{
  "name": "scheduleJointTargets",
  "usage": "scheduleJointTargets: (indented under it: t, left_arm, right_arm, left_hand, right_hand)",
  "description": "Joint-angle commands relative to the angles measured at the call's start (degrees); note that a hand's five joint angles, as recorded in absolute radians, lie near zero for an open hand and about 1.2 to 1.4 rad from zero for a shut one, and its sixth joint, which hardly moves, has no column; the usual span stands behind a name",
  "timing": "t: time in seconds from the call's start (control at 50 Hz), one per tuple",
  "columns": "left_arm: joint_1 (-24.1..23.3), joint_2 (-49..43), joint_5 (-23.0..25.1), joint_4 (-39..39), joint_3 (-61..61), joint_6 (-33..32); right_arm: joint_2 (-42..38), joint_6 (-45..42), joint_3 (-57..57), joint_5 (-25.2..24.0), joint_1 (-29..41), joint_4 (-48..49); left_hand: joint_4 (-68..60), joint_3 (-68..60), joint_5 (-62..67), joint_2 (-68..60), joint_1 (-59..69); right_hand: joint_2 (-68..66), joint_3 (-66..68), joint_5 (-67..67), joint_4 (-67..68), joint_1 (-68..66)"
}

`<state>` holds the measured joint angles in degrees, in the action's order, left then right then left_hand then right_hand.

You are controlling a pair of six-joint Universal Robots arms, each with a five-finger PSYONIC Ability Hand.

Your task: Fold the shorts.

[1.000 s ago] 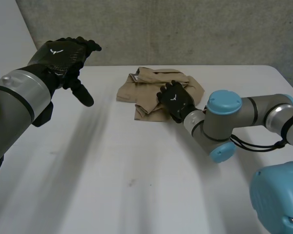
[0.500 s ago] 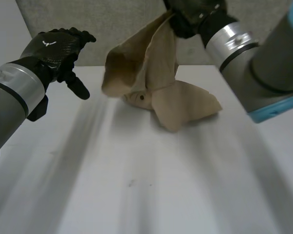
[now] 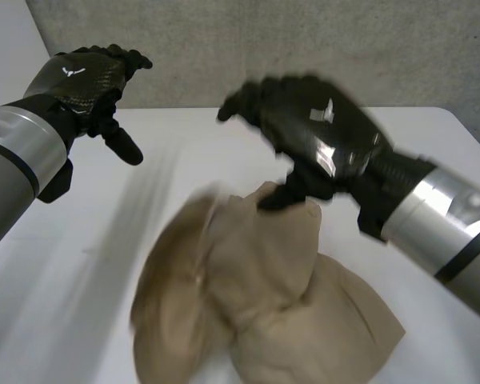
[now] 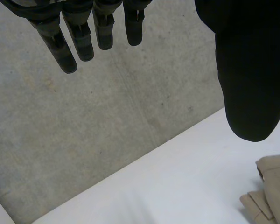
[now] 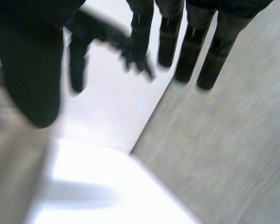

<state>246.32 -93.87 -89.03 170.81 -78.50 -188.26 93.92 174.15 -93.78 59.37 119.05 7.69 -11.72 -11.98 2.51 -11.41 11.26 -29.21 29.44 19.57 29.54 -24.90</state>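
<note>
The shorts [image 3: 264, 304], tan and crumpled into 1 loose heap, lie on the near middle of the white table [image 3: 64, 280]. The heap runs down to the near edge of the head view, with a raised fold at its far side. Its outline is blurred, so individual legs and the waistband cannot be told apart. The right hand [image 3: 320, 136] is above the far side of the heap, at the end of the right arm [image 3: 440, 216], which enters from the near right. Its fingers [image 5: 191, 46] are partly curled and close side by side, and no cloth is pinched between them and the thumb [image 5: 32, 70]. In the head view the thumb points down at the raised fold; whether it touches the cloth cannot be determined. Farther back and well apart from the shorts, the left hand [image 3: 80, 80] is raised over the far left part of the table at the end of the left arm [image 3: 16, 160]. In the left wrist view its fingers [image 4: 84, 37] hang straight and separated, with the thumb held apart, and it holds nothing. Behind the far table edge stands a grey concrete wall [image 3: 304, 48].
</note>
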Motion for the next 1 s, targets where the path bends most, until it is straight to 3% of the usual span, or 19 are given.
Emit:
scheduleJointTargets:
  t: [0.02,0.14,0.26,0.42,0.6,0.74,0.84,1.0]
  left_arm:
    - [-0.14,-1.31,-0.09,0.05,-0.07,0.09]
    - [-1.46,-4.91,-1.40,-2.92,-1.12,4.46]
    - [-1.81,-5.71,-2.64,-8.20,-5.34,11.33]
    - [-2.25,-4.22,-2.64,-9.18,-16.50,15.82]
    - [-3.04,-3.33,-3.25,-1.81,-25.64,17.49]
    - [-4.09,-5.00,-8.17,0.58,-27.14,18.81]
    - [-8.57,-5.36,-11.86,0.93,-27.06,19.77]
    - [-9.98,-4.65,-12.83,0.76,-26.97,19.60]
  right_arm:
    - [-2.52,-8.21,-0.53,0.21,-6.18,-5.22]
    - [-3.04,-8.30,3.07,8.04,-13.23,-6.01]
    - [-10.94,-8.82,5.62,6.03,-13.93,-8.48]
    - [-19.91,-17.16,11.15,5.06,-12.27,-8.74]
    - [-32.11,-26.66,22.48,5.06,-5.32,-9.09]
    - [-41.18,-26.76,32.94,5.23,-3.30,-11.90]
    - [-49.26,-26.49,43.05,5.14,-1.81,-17.08]
    - [-60.78,-26.23,56.07,4.62,-0.84,-23.95]
  left_hand:
    - [1.51,1.77,-2.30,1.20,-1.05]
    - [0.66,0.93,-1.45,0.36,-0.21]
    - [0.83,1.10,-1.62,0.52,-0.37]
    - [0.83,1.10,-1.62,0.52,-0.37]
    - [0.33,0.59,-1.12,0.02,0.13]
    - [0.33,0.59,-1.12,0.02,0.13]
    - [0.50,0.76,-1.28,0.19,-0.04]
    - [0.50,0.76,-1.28,0.19,-0.04]
  right_hand:
    - [15.09,-15.32,-15.45,-15.42,10.78]
    - [14.92,-15.15,-15.28,-15.26,10.61]
    - [14.25,-14.48,-14.61,-14.58,9.94]
    - [12.73,-12.97,-13.10,-13.07,8.42]
    - [6.03,-6.26,-6.39,-6.37,1.72]
    - [-0.05,-0.18,-0.31,-0.29,-4.36]
    - [-2.41,2.18,2.04,2.07,-6.72]
    - [-4.08,3.85,3.72,3.74,-8.39]
